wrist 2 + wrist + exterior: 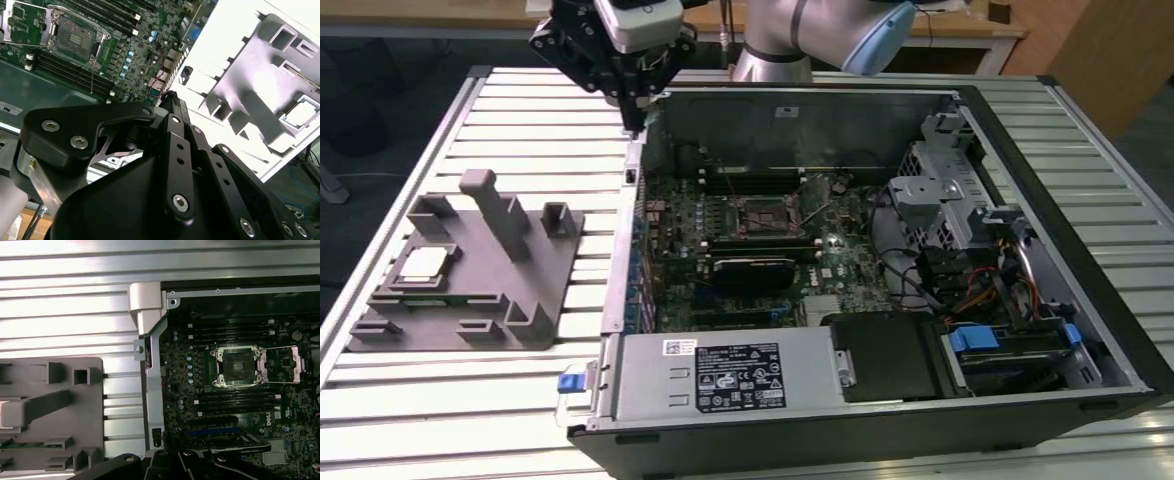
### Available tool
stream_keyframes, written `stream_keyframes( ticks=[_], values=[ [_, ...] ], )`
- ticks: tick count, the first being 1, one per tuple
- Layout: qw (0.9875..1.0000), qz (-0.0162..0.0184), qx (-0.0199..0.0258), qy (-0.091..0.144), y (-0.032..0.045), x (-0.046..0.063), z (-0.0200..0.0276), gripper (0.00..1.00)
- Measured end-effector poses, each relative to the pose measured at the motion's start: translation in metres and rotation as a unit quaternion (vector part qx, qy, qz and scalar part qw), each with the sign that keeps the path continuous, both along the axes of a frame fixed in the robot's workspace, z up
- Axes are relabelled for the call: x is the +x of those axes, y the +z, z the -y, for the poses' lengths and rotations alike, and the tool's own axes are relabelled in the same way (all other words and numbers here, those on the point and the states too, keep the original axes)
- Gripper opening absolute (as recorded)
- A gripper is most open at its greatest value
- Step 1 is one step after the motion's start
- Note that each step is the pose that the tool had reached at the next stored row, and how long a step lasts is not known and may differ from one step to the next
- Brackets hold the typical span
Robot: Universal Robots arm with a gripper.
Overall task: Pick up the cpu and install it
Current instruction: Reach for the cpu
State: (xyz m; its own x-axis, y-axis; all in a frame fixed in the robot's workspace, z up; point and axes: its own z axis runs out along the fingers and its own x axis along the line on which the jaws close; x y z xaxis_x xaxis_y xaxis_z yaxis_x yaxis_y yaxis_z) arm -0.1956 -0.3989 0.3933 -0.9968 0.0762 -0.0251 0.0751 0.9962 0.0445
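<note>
Silvery cpu (424, 263) flat on grey fixture (540, 282)

— What carries everything here?
— A desk (480, 420) of pale metal slats.
— And what lies directly on it?
— A grey fixture (540, 285) toward the exterior view's left and, just beside it, an open computer case (827, 130). Both rest flat on the slats.

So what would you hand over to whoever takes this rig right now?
Hand: shut, empty, above the far corner of the case on the exterior view's left.
Cpu: lying in the grey fixture beside the case, not gripped.
Socket: open and empty.
Done: nothing yet.
Left: the whole pick and install.
</note>
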Motion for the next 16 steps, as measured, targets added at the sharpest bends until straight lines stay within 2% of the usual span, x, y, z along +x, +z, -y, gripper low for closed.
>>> stream_keyframes(
  ticks=[16],
  values=[
    [1.0000,0.0004,0.0000,0.000,0.0000,-0.017,0.0000,0.11]
  ],
)
